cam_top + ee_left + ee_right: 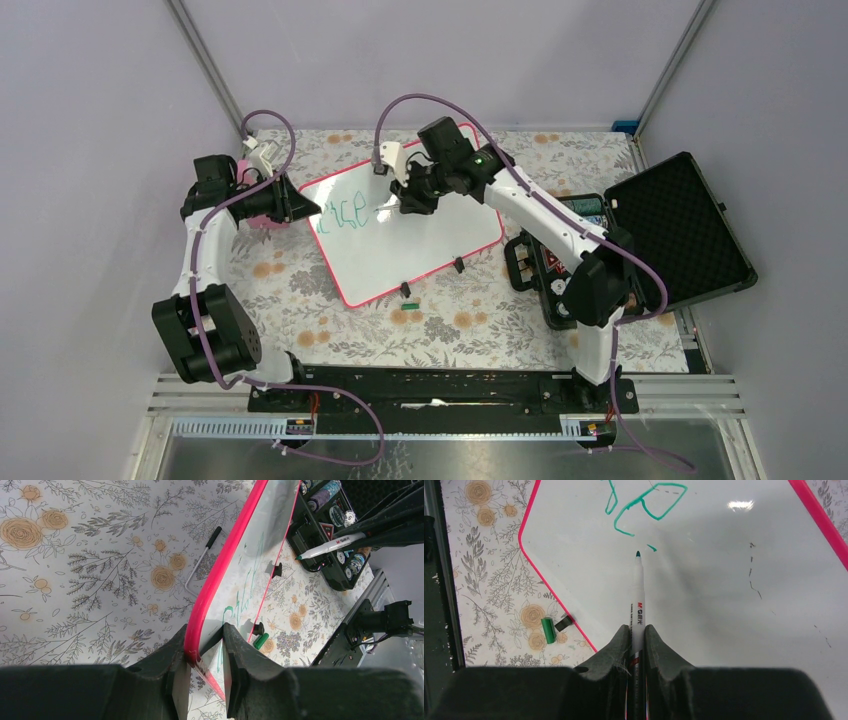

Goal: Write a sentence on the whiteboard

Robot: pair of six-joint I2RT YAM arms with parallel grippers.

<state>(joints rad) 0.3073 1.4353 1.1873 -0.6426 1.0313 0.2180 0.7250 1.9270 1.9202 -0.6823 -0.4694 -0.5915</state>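
Top external shows me the whiteboard (420, 250) with one short word of the sentence (342, 215) written; I judge most remains. Only left wrist shows the left gripper (205, 645) pinching the board's edge. Right wrist shows the right gripper (637, 630) clamping the marker (638, 592), its tip ahead of the fingers beside the last stroke.

The left arm (203, 262) and right arm (545, 212) have white link shells joined by black joint housings. A purple cable (268, 113) runs along each. Both mount on a black base rail (440, 386). The right pincer (636, 630) has matt black fingers (610, 652); a green lamp (479, 159) glows near its wrist.
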